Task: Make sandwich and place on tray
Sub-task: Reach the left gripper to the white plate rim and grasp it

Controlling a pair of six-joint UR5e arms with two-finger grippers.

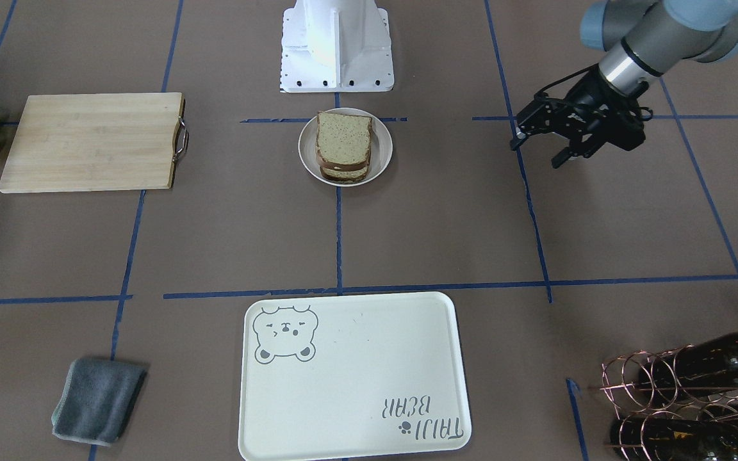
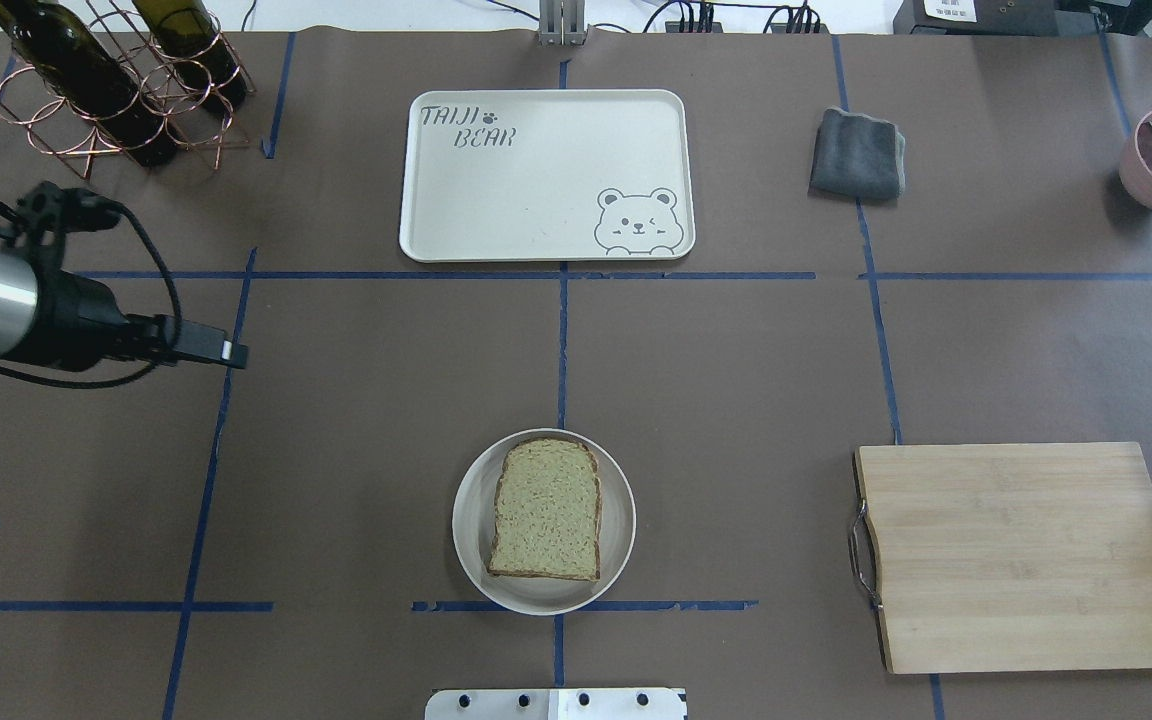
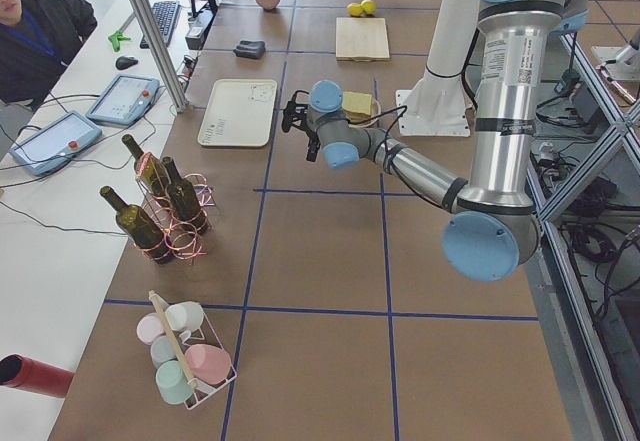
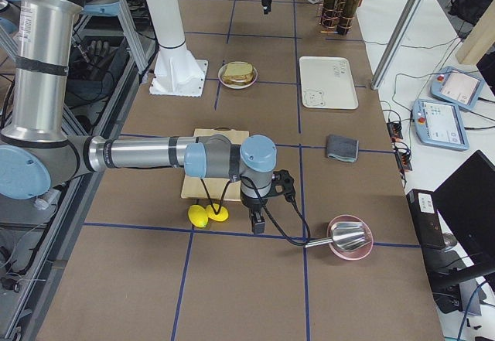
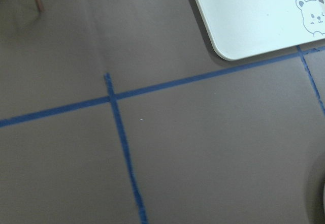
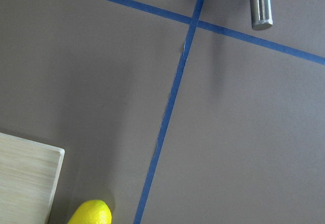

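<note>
Seen from behind the robot, from left to right. At the far left the left gripper (image 1: 539, 152) is hovering above bare brown table, its two black fingers standing apart and carrying nothing. Just beyond it a copper wire rack of dark wine bottles (image 2: 106, 90) is standing at the table's far corner.

In the middle, the large cream-white rectangular tray with a grey bear drawing (image 2: 536, 190) is lying empty on the far side. The finished sandwich of tan seeded bread with an egg between the slices (image 2: 546, 510) is sitting on a small round white plate (image 2: 621, 520) on the near side, well apart from the tray.

Further right, a folded grey cloth (image 2: 858, 152) is lying beside the tray and a light wooden cutting board (image 2: 1016, 555) is resting near the robot. The right gripper (image 4: 257, 221) is hanging past the board, near two yellow lemons (image 4: 207, 214); it is wide open.

The move to the tray looks unstarted. Pinching the plate's rim from one side could be tipping it, sliding the loose top slice off. Squeezing the bread itself might be pushing the egg out. A wide swing of the left arm could be clipping the bottle rack.
</note>
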